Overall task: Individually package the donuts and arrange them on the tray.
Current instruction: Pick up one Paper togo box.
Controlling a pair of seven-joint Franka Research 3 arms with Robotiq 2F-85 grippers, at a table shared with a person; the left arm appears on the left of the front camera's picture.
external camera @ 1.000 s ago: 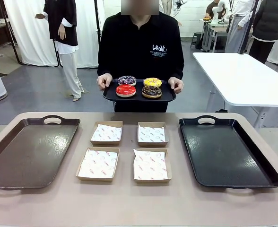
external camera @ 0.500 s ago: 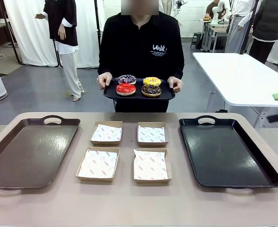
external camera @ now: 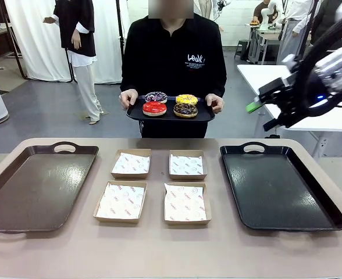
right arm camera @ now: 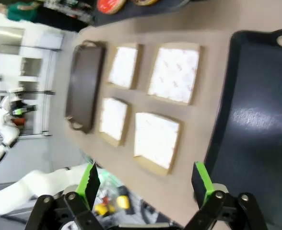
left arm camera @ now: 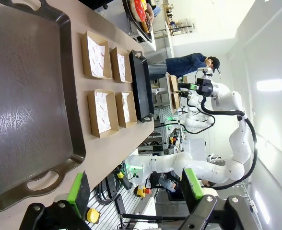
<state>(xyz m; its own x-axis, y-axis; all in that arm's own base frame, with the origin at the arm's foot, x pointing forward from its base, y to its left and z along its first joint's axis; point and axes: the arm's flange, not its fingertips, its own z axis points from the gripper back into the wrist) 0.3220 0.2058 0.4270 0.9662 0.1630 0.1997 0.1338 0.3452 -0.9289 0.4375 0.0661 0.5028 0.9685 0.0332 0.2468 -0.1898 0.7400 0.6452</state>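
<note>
Across the table a person holds a small black tray (external camera: 206, 118) with both hands. On it lie the donuts: purple (external camera: 156, 96), yellow (external camera: 186, 99), red (external camera: 154, 108) and chocolate (external camera: 185, 110). Their edge also peeks in at the top of the right wrist view as the red donut (right arm camera: 111, 4). My right gripper (external camera: 263, 115) hangs open and empty in the air, above the far end of the right black tray (external camera: 278, 186) (right arm camera: 256, 120). My left gripper (left arm camera: 135, 188) is open and empty, beyond the near end of the left tray (external camera: 37, 186) (left arm camera: 26, 96).
Several shallow cardboard boxes lined with printed paper sit in a square between the two big trays, such as the far-left box (external camera: 131, 164) and the near-right box (external camera: 185, 203) (right arm camera: 156, 141). A white table (external camera: 299, 93) stands behind on the right.
My right arm has swung in from the right edge and now hovers high over the right tray's far end. The person's tray of donuts has barely shifted.
</note>
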